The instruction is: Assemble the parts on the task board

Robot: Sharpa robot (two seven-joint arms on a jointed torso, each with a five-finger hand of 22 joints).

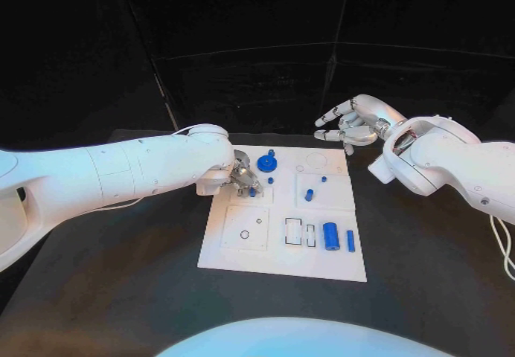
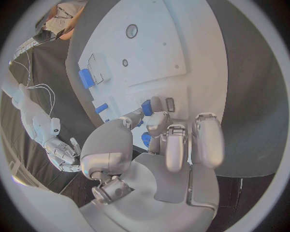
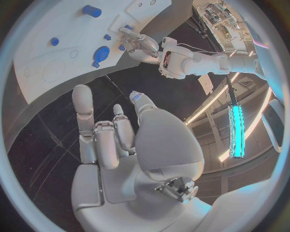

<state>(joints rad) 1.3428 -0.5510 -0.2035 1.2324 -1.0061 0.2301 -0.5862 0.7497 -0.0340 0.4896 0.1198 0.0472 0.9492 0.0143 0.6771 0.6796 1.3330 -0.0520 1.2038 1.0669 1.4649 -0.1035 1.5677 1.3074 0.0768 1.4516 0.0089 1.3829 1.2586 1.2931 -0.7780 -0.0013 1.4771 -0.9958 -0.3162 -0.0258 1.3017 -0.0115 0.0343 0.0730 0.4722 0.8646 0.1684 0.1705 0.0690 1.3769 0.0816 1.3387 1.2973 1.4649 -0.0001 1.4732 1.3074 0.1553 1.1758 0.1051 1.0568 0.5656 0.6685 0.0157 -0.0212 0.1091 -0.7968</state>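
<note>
Parts [image 1: 332, 236] lie well apart from left robot hand [image 1: 242, 178].

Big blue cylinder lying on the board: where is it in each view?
Head view: blue cylinder near the task board's near edge.
Left wrist view: same cylinder by the rectangular slots.
Right wrist view: at the board's far edge.
Shared landmark: round blue knob.

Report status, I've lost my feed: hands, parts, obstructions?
Left hand down on board, fingers at a small blue part; grip unclear. Right hand open, off board. Nothing blocking.
</note>
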